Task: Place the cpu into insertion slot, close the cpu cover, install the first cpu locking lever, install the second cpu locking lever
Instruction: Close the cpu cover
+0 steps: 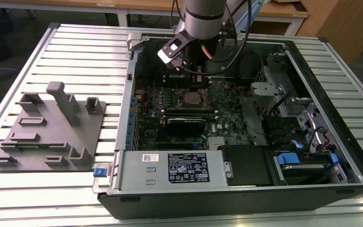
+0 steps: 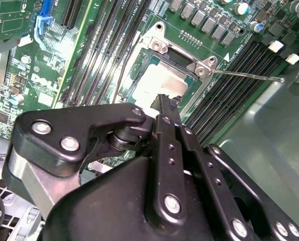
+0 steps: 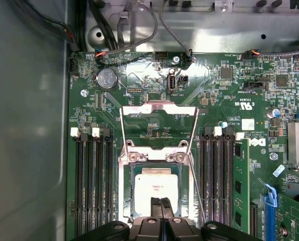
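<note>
The cpu [image 3: 156, 187] lies flat in the insertion slot [image 3: 131, 201] on the green board, its silver top showing in both wrist views [image 2: 157, 83]. The cpu cover [image 3: 159, 107] looks raised on its hinge beyond the chip, with the board visible through its window. A thin wire locking lever [image 2: 250, 75] sticks out free beside the socket [image 3: 195, 186]. My gripper [image 3: 161, 205] hangs just over the chip's near edge, fingers pressed together with nothing between them [image 2: 165, 100]. In the exterior view the arm [image 1: 200, 19] stands over the socket [image 1: 193, 98].
Long black memory slots [image 3: 91, 186] flank the socket on both sides [image 3: 219, 186]. The open computer case wall [image 1: 332, 104] rings the board. The power supply [image 1: 168, 168] and drive bays [image 1: 295, 161] sit at the front. A grey pegged fixture [image 1: 49, 132] lies on the exterior view's left.
</note>
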You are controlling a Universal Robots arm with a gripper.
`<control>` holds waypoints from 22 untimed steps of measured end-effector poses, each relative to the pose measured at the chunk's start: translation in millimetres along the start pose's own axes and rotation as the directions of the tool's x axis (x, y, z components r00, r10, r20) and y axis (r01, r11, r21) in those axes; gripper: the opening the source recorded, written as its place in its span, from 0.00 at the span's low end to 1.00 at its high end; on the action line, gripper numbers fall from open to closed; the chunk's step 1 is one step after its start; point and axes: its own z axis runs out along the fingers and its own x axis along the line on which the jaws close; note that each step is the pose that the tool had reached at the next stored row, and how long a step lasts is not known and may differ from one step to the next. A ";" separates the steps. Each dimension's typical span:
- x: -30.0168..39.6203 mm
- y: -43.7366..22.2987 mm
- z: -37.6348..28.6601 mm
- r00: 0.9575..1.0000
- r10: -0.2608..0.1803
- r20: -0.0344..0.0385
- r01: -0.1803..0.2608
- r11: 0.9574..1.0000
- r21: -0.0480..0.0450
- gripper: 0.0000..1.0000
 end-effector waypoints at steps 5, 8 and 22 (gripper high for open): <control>0.0 0.1 -4.4 1.000 0.000 0.000 0.000 1.000 0.000 0.10; 0.0 0.2 -8.0 1.000 0.000 0.000 0.000 1.000 0.000 0.10; 0.0 0.3 -13.9 1.000 0.000 0.000 0.000 1.000 0.000 0.10</control>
